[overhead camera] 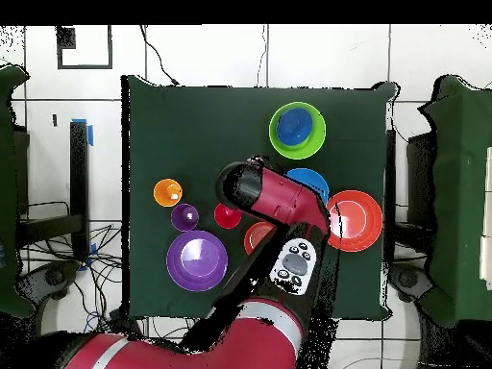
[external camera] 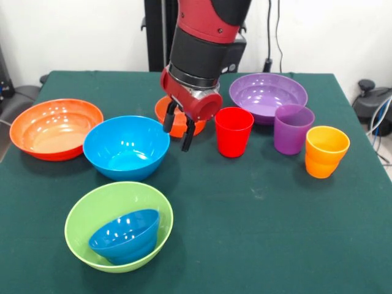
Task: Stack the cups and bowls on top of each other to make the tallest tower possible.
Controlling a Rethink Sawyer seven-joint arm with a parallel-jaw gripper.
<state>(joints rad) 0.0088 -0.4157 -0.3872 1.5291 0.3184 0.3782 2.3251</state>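
My gripper (external camera: 179,130) hangs open and empty well above the table, in front of the small orange bowl (external camera: 161,110), between the light blue bowl (external camera: 125,147) and the red cup (external camera: 233,131). Right of the red cup stand the purple cup (external camera: 293,128) and the waisted orange cup (external camera: 326,151). The dark blue bowl (external camera: 125,236) lies tilted inside the lime green bowl (external camera: 79,214) at the near left. A wide orange-red bowl (external camera: 55,128) sits far left, a wide purple bowl (external camera: 267,95) at the back right. In the overhead view the arm (overhead camera: 274,202) hides the gripper.
From above, the lime green bowl (overhead camera: 312,144) holds the dark blue bowl (overhead camera: 291,125). The arm overlaps the light blue bowl (overhead camera: 315,180) and small orange bowl (overhead camera: 256,237). The green cloth (external camera: 257,233) is bare at the near right.
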